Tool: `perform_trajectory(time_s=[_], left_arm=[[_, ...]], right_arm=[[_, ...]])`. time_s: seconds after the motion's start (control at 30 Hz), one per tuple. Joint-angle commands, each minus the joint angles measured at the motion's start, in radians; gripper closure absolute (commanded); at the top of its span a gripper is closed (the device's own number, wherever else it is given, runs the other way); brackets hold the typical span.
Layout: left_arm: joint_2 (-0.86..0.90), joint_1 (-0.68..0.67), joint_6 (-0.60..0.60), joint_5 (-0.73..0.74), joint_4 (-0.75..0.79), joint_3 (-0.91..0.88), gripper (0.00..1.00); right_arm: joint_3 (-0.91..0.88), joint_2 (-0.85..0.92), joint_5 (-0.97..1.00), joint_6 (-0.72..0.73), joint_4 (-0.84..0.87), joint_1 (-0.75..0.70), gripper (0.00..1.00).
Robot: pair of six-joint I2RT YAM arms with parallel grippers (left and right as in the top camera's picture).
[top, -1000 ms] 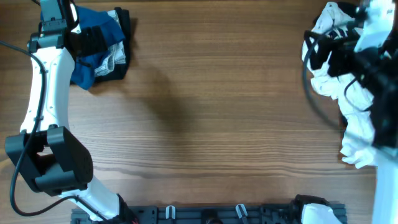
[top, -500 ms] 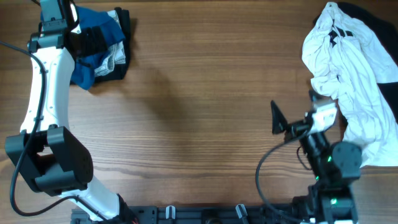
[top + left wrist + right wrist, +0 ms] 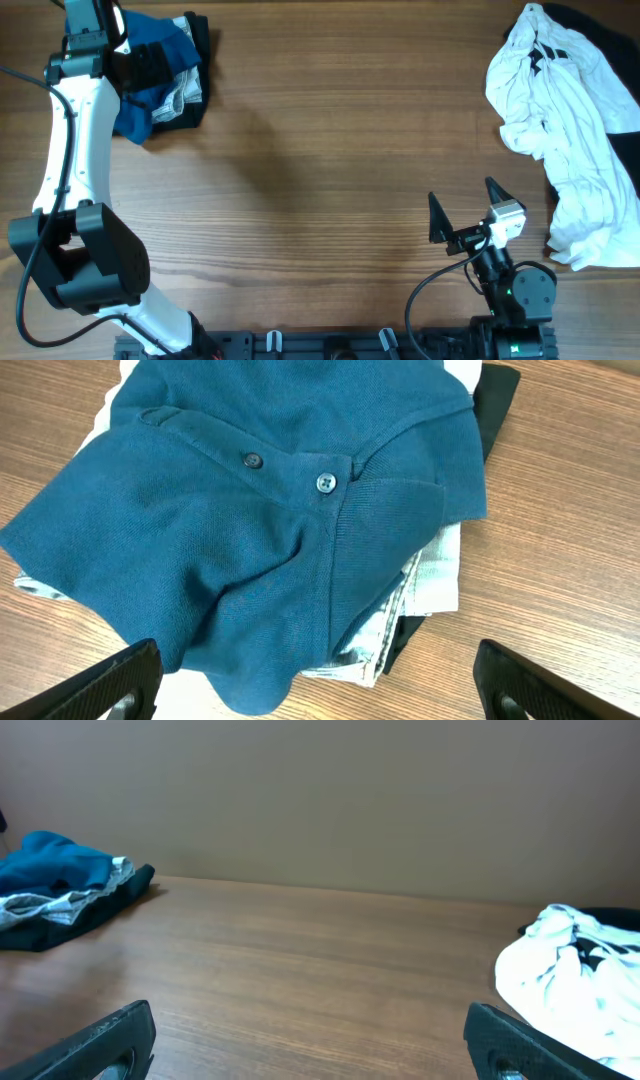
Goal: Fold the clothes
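Wood-grain table (image 3: pixel 320 180) is all that lies under my right pincer (image 3: pixel 462 198), low at the near right. Its fingers stand spread wide and hold nothing. Farther off, at the far right, a crumpled white shirt (image 3: pixel 555 110) sprawls over something dark.

My left pincer (image 3: pixel 320 690) hangs at the far left above the pile, its fingers just as wide apart and empty. Topmost there is the blue polo shirt (image 3: pixel 250 530), bunched, with its buttoned placket facing up. It drapes over pale denim shorts (image 3: pixel 400 610), with a black garment (image 3: pixel 495 400) at the bottom.

I judge the polo a light, limp knit, not slippery, with nothing to break. It will sag when lifted and may drag the shorts along, so my pinch must take only its own cloth. The collar by the buttons, or the loose fold hanging nearest my fingers, looks the best hold. From there I would lift and draw it onto bare wood to spread.
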Motion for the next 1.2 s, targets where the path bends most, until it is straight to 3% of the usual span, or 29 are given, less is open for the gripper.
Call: perform_trajectory(time_s=[0.0,0.87,1.17], left_arm=[[0.007,-0.002,-0.017,0.005,0.003,-0.003,0.00],[-0.002,-0.006,-0.016,-0.026,-0.002,-0.003,0.00],[-0.233,-0.090,-0.013,-0.003,-0.069,-0.011,0.00]], right_arm=[[-0.002,-0.019,-0.002,0.005,0.006,0.005,0.00],[-0.002,-0.016,-0.002,0.005,0.005,0.005,0.00],[-0.002,-0.016,-0.002,0.005,0.005,0.005,0.00]])
